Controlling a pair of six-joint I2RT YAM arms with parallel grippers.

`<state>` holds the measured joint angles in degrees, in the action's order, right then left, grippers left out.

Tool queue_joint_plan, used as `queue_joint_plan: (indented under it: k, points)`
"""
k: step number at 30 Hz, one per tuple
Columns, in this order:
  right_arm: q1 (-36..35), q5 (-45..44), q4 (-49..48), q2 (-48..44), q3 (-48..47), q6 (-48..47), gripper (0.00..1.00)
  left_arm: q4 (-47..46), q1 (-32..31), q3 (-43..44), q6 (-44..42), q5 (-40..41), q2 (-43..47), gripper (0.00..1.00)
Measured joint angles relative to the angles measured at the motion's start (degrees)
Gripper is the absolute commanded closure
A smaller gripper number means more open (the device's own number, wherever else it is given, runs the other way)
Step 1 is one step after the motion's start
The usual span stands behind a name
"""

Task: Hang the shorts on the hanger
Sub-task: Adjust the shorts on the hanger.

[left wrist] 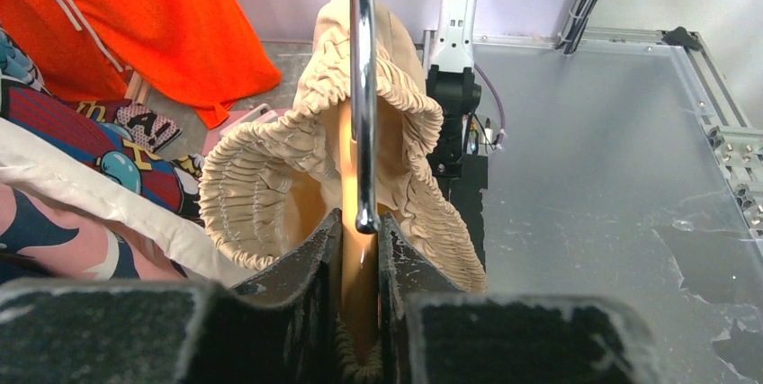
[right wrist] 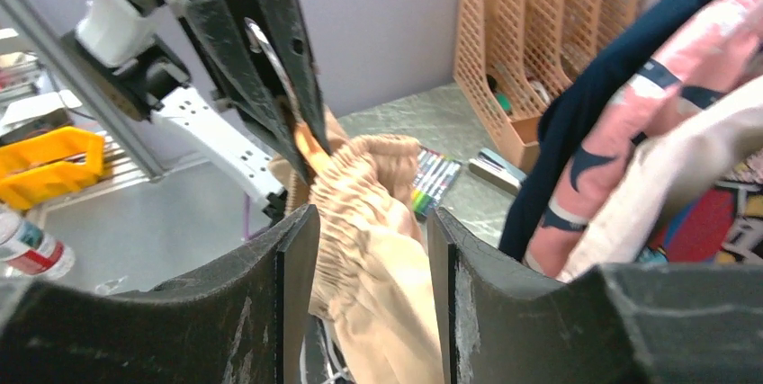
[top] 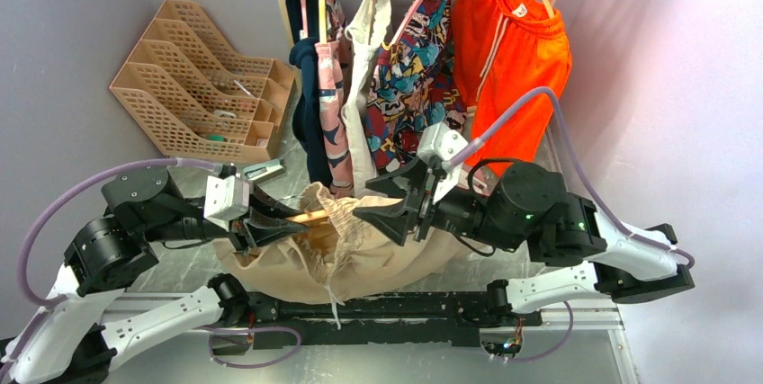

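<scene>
Two hands work above the counter (top: 180,267), and only the left is closed on something: the left hand (top: 292,222) pinches the hanger (top: 315,215) by its pale orange neck just under the chrome hook (left wrist: 363,87), while the right hand (top: 378,220) is still part open at the gathered waistband. The shorts (top: 360,263) hang between the two hands, with the waistband mouth held open around the hanger's near end and the legs drooping to rest on the counter. They look soft, light and limp, so they will probably sag and fold wherever they are not held. The ruched elastic band is the thickest and least slippery part, and so the best place to grip. The white drawstring (top: 335,308) dangles loose and could snag. By contrast the hanger is thin, stiff and smooth, and may twist in a narrow pinch. The counter is smooth grey metal, scuffed in places. Room is tight: a clothes rail just behind carries the orange shorts (top: 508,51) and a cream garment (top: 364,87), and a lattice file rack (top: 193,78) stands at the back left.
</scene>
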<state>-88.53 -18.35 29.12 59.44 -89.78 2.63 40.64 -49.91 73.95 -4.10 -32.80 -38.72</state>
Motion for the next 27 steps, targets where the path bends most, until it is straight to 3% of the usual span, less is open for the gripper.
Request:
queue_joint_plan:
  k: [4,10,14,19,27]
  points:
    - [0.0,-4.2,2.3,-0.8,0.5,0.1,0.55,0.0,0.0,0.0,0.5,0.4,0.2,0.93]
    - [0.0,-6.0,4.1,-0.2,1.4,-0.3,0.73,0.0,0.0,0.0,1.1,0.7,0.1,0.93]
    - [0.0,-6.6,4.8,-0.2,2.6,-0.5,0.8,0.0,0.0,0.1,1.3,0.7,-0.2,0.93]
    - [0.0,-6.7,5.1,-0.5,3.3,-0.3,1.0,0.3,0.0,0.1,1.5,1.1,-0.5,0.93]
    - [0.0,-7.0,6.0,-2.3,4.1,0.4,1.0,0.3,0.0,0.2,1.4,1.9,-0.1,0.93]
